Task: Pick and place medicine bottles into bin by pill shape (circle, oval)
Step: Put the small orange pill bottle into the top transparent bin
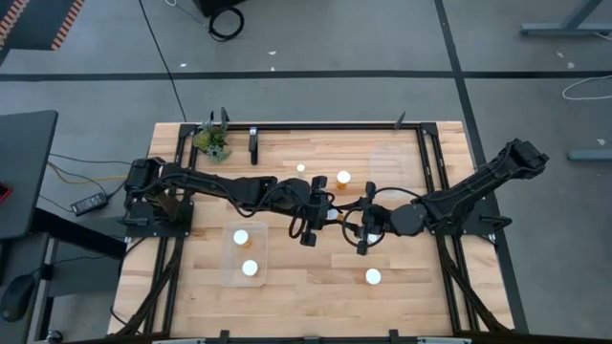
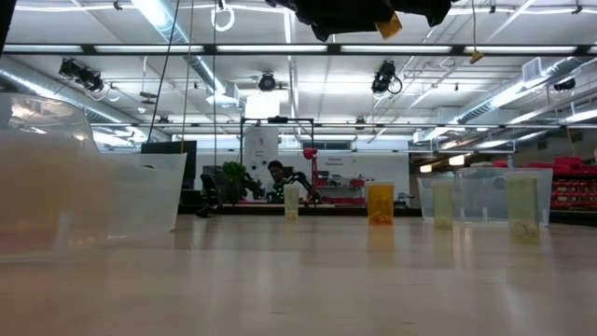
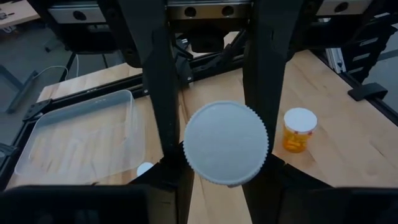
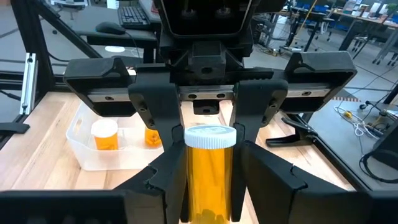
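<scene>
Medicine bottle [image 4: 210, 171], amber with a white cap, sits mid-table off the surface, pinched between both grippers. Left gripper [image 3: 211, 149] clamps it below its ridged cap; right gripper [image 4: 210, 180] clamps the amber body. In the high view the two grippers meet nose to nose near table [image 1: 296, 287] centre. Clear bin [image 1: 245, 256] at front left holds two bottles. Second clear bin [image 3: 81, 140] lies by the far right. Loose bottles: one orange [image 1: 343, 179] and one white-capped [image 1: 300, 169] toward the back, one [image 1: 373, 277] front right. Green plant [image 1: 212, 139] in back-left corner.
</scene>
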